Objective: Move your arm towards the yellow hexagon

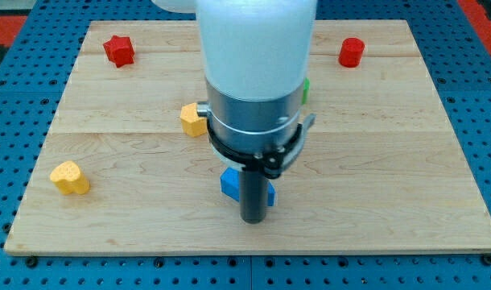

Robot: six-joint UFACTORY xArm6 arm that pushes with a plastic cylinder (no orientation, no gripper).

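at the view's far left, low on the wooden board (374, 177), lies a yellow heart-shaped block (70, 177), well apart from everything else. up and to its right, near the board's top edge, sits a red star-shaped block (118, 50). further right, around mid-height, is the yellow hexagon (194, 119), its right side touching or just hidden by the arm's metal collar (253, 121). the white arm body (255, 40) fills the centre of the view from the top edge down. below the collar the dark rod drops to my tip (253, 219), which stands low on the board, below and to the right of the yellow hexagon and near it but apart. a blue block (232, 184) sits right behind the rod, showing on both sides of it; its shape cannot be made out. there are no jaws here, only the rod. a sliver of a green block (306, 90) peeks out at the arm's right edge. at the upper right stands a red cylinder (352, 52).
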